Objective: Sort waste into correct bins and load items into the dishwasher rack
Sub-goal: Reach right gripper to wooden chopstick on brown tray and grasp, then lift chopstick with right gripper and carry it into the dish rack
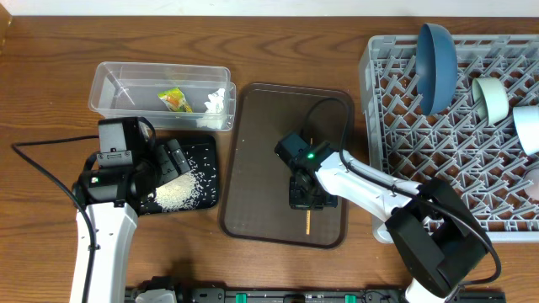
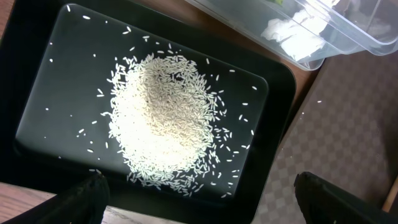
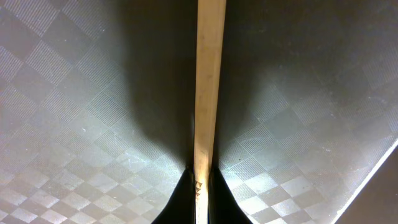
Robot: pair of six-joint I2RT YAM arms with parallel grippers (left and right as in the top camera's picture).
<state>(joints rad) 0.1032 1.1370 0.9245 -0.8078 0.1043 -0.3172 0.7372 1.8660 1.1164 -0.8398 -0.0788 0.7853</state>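
Observation:
My right gripper (image 1: 303, 198) is down on the brown serving tray (image 1: 253, 168) and shut on the wooden chopstick (image 3: 208, 93), whose end sticks out below it (image 1: 308, 222). My left gripper (image 2: 199, 199) is open above the black tray (image 2: 37, 99), which holds a heap of white rice (image 2: 165, 118). The clear tub (image 1: 114, 88) holds the yellow-orange wrapper (image 1: 174, 100) and white tissue (image 1: 217, 101). The grey rack (image 1: 396, 101) holds the dark blue dish (image 1: 436, 55), a pale mint bowl (image 1: 493, 97) and a light blue bowl (image 1: 529, 128). The cup is hard to make out.
The rack stands at the right edge of the wooden table (image 1: 50, 93). The brown tray lies between the black tray (image 1: 209, 156) and the rack. The clear tub's corner with tissue shows in the left wrist view (image 2: 298, 34).

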